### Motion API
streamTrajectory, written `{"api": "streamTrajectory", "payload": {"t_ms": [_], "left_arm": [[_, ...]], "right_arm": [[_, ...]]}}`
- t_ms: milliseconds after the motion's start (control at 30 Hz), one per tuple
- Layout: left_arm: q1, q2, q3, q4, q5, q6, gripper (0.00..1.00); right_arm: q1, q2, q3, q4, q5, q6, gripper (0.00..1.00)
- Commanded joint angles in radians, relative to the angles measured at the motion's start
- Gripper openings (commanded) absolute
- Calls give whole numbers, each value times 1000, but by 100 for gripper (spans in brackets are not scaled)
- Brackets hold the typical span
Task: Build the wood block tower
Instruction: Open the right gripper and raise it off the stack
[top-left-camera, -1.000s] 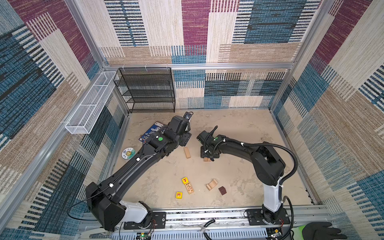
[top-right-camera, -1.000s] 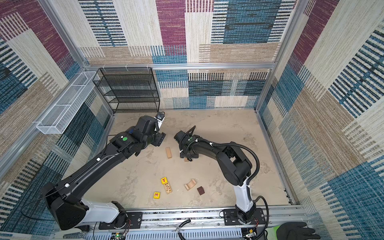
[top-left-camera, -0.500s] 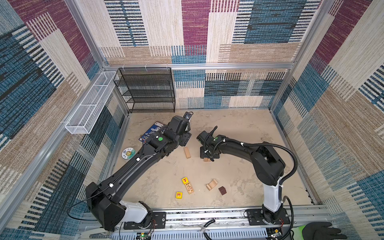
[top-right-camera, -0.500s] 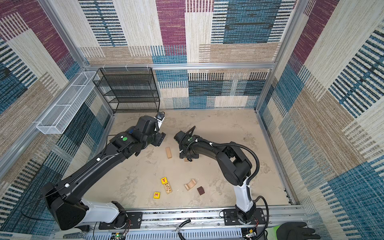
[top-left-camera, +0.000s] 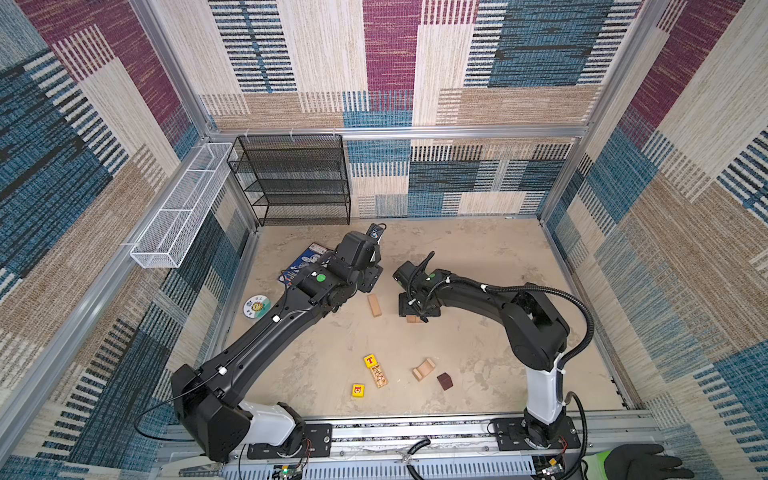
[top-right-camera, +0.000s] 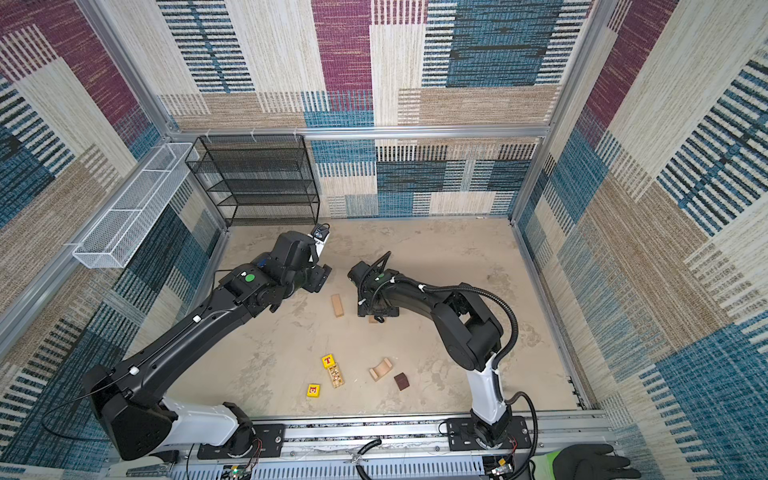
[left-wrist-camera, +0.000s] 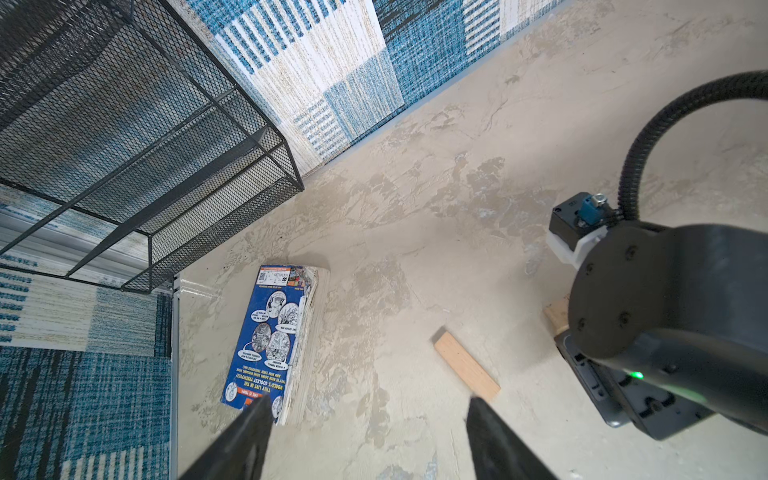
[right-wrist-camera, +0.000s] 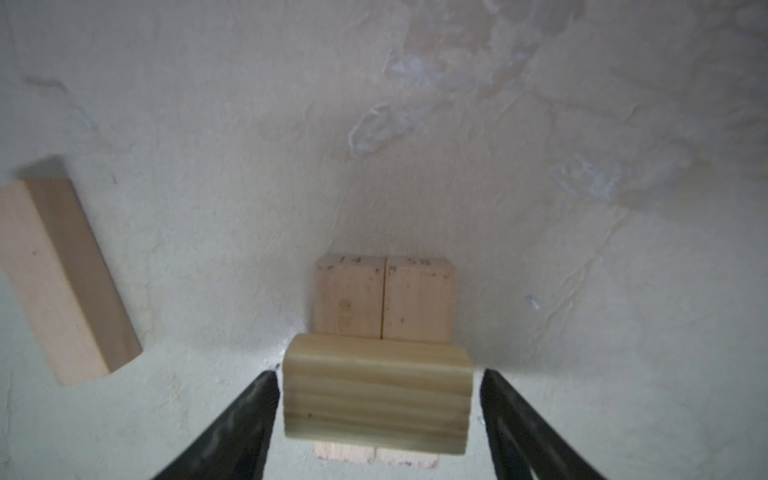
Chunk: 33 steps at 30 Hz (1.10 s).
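Note:
Two pale wood bars lie side by side on the floor, and a third pale block rests across them. My right gripper straddles that top block, open, with a gap at each finger. In both top views this small stack peeks out under the right wrist. A loose bar lies just left of it. My left gripper hangs open and empty over bare floor near that bar. Nearer the front lie a yellow T cube, a printed bar, another yellow cube, an arch and a dark brown cube.
A blue printed book lies by the left wall, and a round printed disc sits nearer the front. A black mesh rack stands at the back left, with a white wire basket on the left wall. A gloved hand shows at the front right.
The right gripper's jaws have spread wider around the top block of the stack. Neither arm has visibly shifted, and the left gripper stays open as before.

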Motion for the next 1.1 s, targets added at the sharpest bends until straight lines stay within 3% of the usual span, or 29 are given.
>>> {"api": "streamTrajectory", "payload": {"t_ms": [0,33,733,1067], "left_arm": [[1,-7,-1,19,-16,21,78],[1,-9,0,18,-17,22,78],[1,-4,-7,24,-43,28,78],[5,27,19,-4,38,-14,78]], "right_arm": [[0,-12,10,2,-12,1,81],[0,-16,7,2,-8,1,100],[0,-142,-31,32,30,-31,100],[-2,-250,-89,140,114,-221,99]]}}
